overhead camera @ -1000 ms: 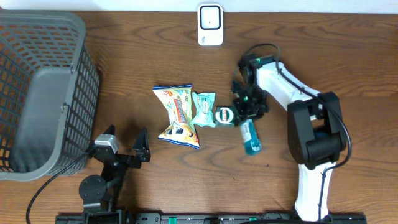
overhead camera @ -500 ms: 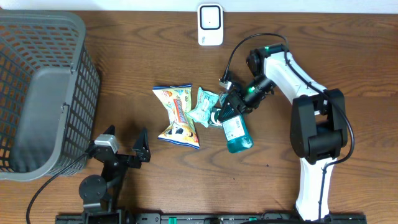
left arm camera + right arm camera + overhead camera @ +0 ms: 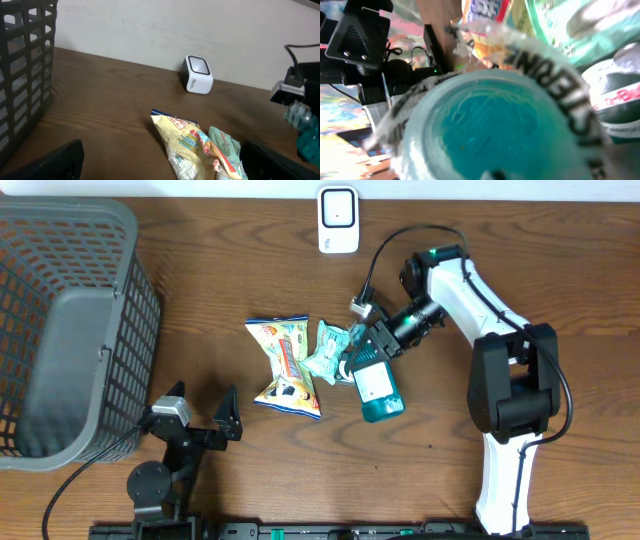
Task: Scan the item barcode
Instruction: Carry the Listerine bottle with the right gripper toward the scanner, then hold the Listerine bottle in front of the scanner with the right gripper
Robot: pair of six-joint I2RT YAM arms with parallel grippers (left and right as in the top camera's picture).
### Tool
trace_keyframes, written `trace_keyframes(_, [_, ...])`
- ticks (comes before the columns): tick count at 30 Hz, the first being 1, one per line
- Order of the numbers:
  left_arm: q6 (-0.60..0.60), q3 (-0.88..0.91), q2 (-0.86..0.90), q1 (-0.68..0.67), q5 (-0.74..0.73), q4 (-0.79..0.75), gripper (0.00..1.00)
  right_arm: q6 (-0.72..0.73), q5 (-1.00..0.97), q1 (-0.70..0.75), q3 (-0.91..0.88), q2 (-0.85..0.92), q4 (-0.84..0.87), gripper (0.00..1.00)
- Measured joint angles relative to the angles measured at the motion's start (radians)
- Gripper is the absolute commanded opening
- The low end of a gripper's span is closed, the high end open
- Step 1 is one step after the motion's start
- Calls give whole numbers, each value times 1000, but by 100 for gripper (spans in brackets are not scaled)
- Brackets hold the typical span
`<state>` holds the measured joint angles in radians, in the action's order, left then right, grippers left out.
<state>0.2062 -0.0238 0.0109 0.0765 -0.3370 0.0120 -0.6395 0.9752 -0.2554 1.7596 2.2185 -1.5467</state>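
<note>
A teal mouthwash bottle (image 3: 377, 388) with a white label facing up hangs tilted above the table, right of the snack packs. My right gripper (image 3: 378, 346) is shut on its neck end. Seen from the right wrist, the bottle (image 3: 495, 125) fills the frame, blurred, and hides the fingers. The white barcode scanner (image 3: 338, 220) stands at the table's back edge; the left wrist view shows the scanner (image 3: 198, 75) too, with the bottle (image 3: 305, 132) at the far right. My left gripper (image 3: 196, 423) rests open and empty near the front left.
A yellow snack bag (image 3: 285, 366) and a mint-green packet (image 3: 325, 352) lie mid-table, just left of the bottle. A round green-and-white item (image 3: 615, 100) sits under the bottle. A grey mesh basket (image 3: 70, 330) fills the left side.
The right arm has lifted the bottle off the table, swung it left toward the snack packs and turned its label upward. The left arm has not moved.
</note>
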Motion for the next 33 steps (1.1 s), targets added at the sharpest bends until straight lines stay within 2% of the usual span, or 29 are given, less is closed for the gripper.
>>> trace_keyframes(6, [0, 0, 0, 0, 0, 0, 98, 31, -68, 0, 183, 0, 13, 1])
trace_keyframes(13, [0, 0, 0, 0, 0, 0, 98, 242, -431, -29, 423, 0, 134, 1])
trace_keyframes(19, [0, 0, 0, 0, 0, 0, 98, 375, -686, -100, 445, 0, 261, 1])
trace_keyframes(22, [0, 0, 0, 0, 0, 0, 98, 407, -819, -155, 445, 0, 395, 1])
trace_keyframes(28, [0, 0, 0, 0, 0, 0, 98, 425, -1138, -260, 445, 0, 599, 1])
trace_keyframes(33, [0, 0, 0, 0, 0, 0, 98, 418, -1294, -307, 445, 3, 744, 1])
